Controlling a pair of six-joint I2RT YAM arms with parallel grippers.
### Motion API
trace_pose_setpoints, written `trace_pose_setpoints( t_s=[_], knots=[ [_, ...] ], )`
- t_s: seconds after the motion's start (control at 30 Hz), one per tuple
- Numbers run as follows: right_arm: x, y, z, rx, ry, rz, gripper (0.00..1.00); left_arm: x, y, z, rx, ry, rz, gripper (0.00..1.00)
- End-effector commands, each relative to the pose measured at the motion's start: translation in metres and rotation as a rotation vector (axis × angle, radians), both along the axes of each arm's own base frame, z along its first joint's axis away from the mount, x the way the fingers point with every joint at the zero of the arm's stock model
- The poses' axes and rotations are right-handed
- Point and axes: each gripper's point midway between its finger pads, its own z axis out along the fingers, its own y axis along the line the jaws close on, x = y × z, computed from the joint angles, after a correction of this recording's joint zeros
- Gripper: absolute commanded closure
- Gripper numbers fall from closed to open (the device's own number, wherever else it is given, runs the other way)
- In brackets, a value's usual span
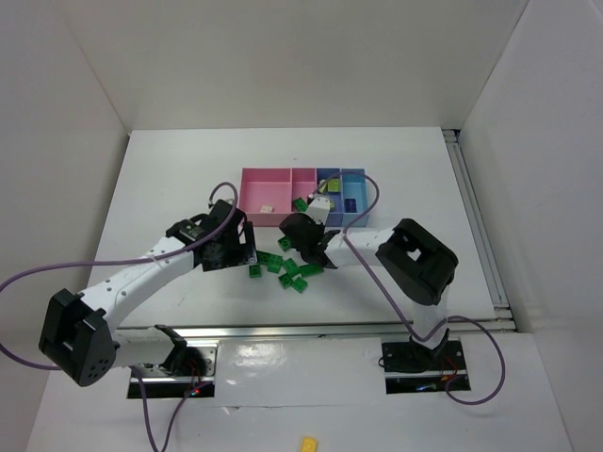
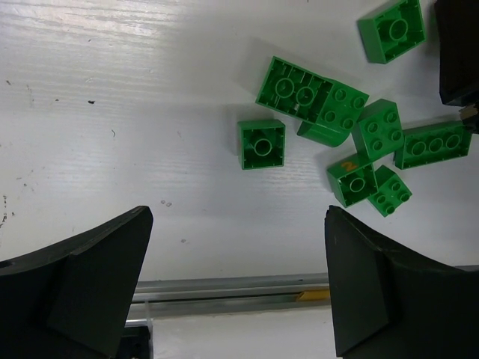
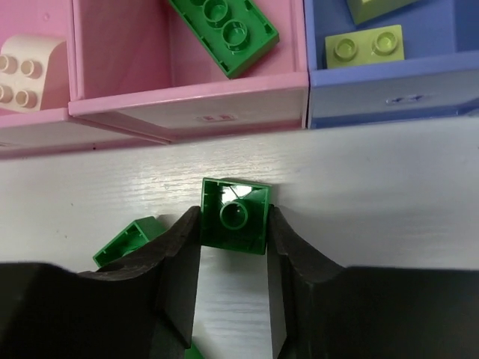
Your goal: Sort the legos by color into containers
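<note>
The little green brick (image 3: 236, 213) sits between the fingers of the right gripper (image 3: 233, 224), which squeeze its flat sides. It is low over the table (image 3: 389, 194), just in front of the pink tray (image 3: 187, 108). I think it is hard and very light, with smooth sides that could slip, so the flat sides are the best place to pinch. The tray's wall stands in the way, so the brick likely must go up and over. Inside lies a long green brick (image 3: 224, 26), with room beside it. The left gripper (image 2: 238, 224) hangs wide apart and holds nothing, near the loose green bricks (image 2: 352, 142). Both arms are close together, so room is tight.
</note>
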Motion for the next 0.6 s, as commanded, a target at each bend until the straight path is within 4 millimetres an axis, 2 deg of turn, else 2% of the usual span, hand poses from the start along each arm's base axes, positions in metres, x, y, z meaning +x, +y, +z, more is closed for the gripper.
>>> trace_pose_setpoints(
  t_s=[0.0,0.07,0.1,0.2,0.27,0.3,0.37,0.4,0.47,0.5,0.53,0.57],
  knots=[
    [-0.005,-0.006,0.007,-0.062,-0.022,-0.047,0.68,0.000,-0.004,0.004,-0.024,-0.022,-0.021,0.02],
    [-0.005,-0.003,0.026,-0.051,-0.049,-0.041,0.75,0.000,-0.004,0.004,-0.024,-0.022,-0.020,0.02],
    [-0.011,0.004,0.034,-0.049,-0.067,-0.019,0.75,0.000,-0.004,0.004,-0.024,-0.022,-0.020,0.02],
    [-0.028,0.004,0.063,-0.068,-0.117,0.011,0.75,0.000,-0.004,0.006,-0.029,-0.031,-0.020,0.02],
    [-0.033,0.000,0.077,-0.071,-0.137,0.025,0.75,0.000,-0.004,0.009,-0.034,-0.039,-0.021,0.02],
    [-0.032,-0.002,0.096,-0.053,-0.168,0.024,0.75,0.001,-0.003,0.009,-0.027,-0.043,-0.016,0.02],
    [-0.032,-0.005,0.113,-0.048,-0.200,0.025,0.74,0.001,-0.002,0.009,-0.027,-0.043,-0.016,0.02],
    [-0.029,-0.002,0.121,-0.044,-0.216,0.032,0.74,0.001,-0.002,0.009,-0.027,-0.043,-0.016,0.02],
    [-0.010,-0.006,0.144,-0.047,-0.258,0.009,0.73,0.001,-0.002,0.009,-0.027,-0.043,-0.016,0.02],
    [-0.003,-0.008,0.144,-0.065,-0.260,0.004,0.73,0.001,-0.002,0.009,-0.027,-0.043,-0.016,0.02],
    [0.008,0.002,0.148,-0.048,-0.259,0.021,0.73,0.001,-0.002,0.009,-0.027,-0.043,-0.016,0.02],
    [0.022,-0.004,0.150,-0.061,-0.264,0.013,0.73,0.001,-0.002,0.009,-0.027,-0.043,-0.016,0.02]
  ],
)
